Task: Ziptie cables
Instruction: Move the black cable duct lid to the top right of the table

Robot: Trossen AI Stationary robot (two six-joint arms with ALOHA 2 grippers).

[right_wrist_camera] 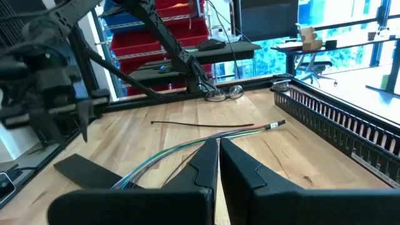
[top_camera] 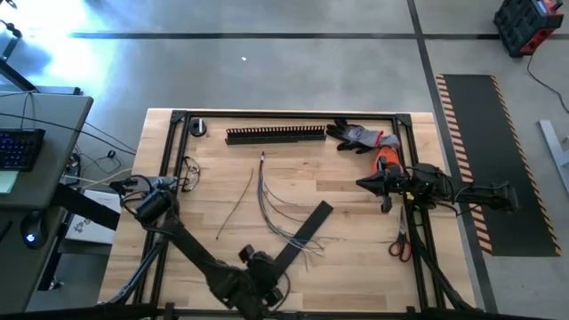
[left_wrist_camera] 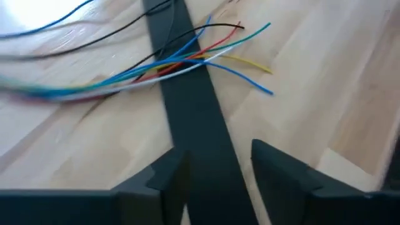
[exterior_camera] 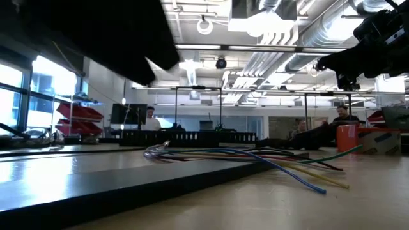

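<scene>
A: Where are the cables [top_camera: 274, 206]?

B: Mid-worktop [top_camera: 351, 191], their fanned ends lying across the flat black strip [top_camera: 302, 233]. The left gripper [left_wrist_camera: 215, 165] hangs just over that strip, jaws spread.

A: And the right gripper [right_wrist_camera: 219, 156]?

B: Raised near the worktop's right edge, jaws pressed together.

A: Advice?

B: Probably gather the strands where they run together, not at the loose ends.

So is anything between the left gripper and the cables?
Yes. The left gripper, open, hangs right above the flat black strip, and the cables lie across that strip farther along it. Nothing else shows in between. The right gripper waits by the table's right edge.
</scene>
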